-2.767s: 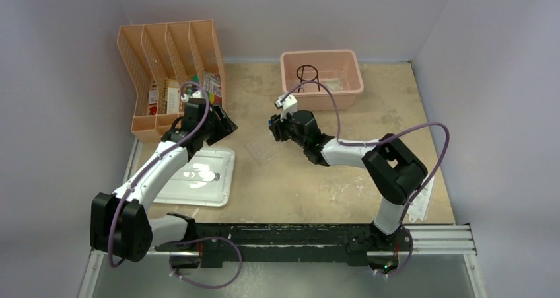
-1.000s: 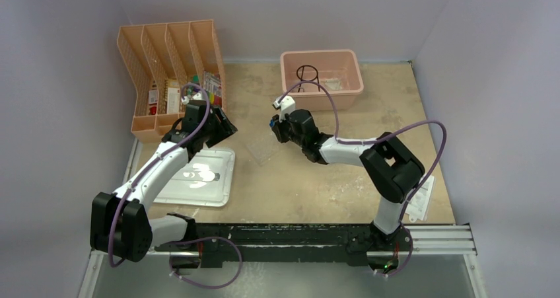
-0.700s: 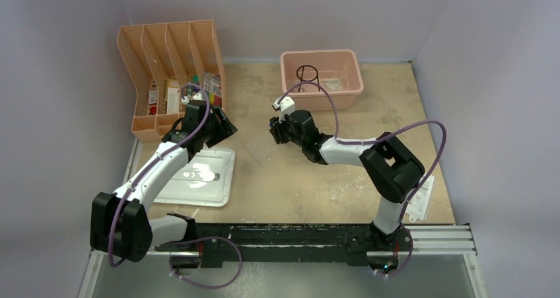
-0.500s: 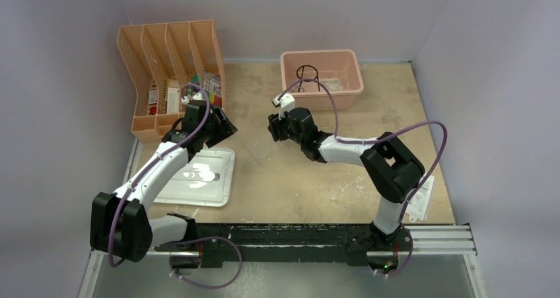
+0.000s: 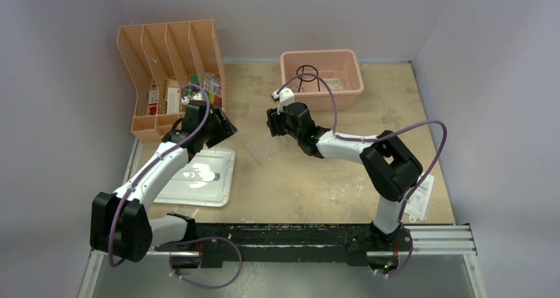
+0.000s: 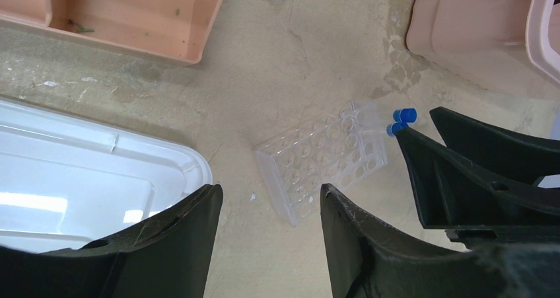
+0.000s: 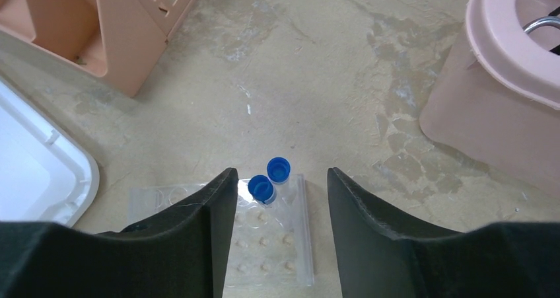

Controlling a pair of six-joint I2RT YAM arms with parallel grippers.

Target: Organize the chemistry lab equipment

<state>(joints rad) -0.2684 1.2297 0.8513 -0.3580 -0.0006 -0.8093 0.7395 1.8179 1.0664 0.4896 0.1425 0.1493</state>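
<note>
The clear plastic tray (image 5: 261, 149) with rows of wells lies flat on the table between the arms. It also shows in the left wrist view (image 6: 321, 164) and in the right wrist view (image 7: 280, 242). Two blue-capped vials (image 7: 278, 168) stand in its far corner, also in the left wrist view (image 6: 403, 115). My right gripper (image 5: 272, 123) hovers over that corner, open and empty (image 7: 280, 176). My left gripper (image 5: 227, 129) is open and empty, just left of the tray (image 6: 271, 191). The black wire ring tripod (image 5: 307, 73) sits in the pink bin (image 5: 321, 54).
A peach file organizer (image 5: 168, 67) with small items stands at the back left. A flat white lid (image 5: 198, 176) lies under the left arm. A paper sheet (image 5: 422, 202) lies at the right edge. The right gripper's fingers (image 6: 489, 172) show in the left wrist view.
My right gripper has crept a little farther away and to the left, over the tray's vial corner. The left arm and the tray have not moved.
</note>
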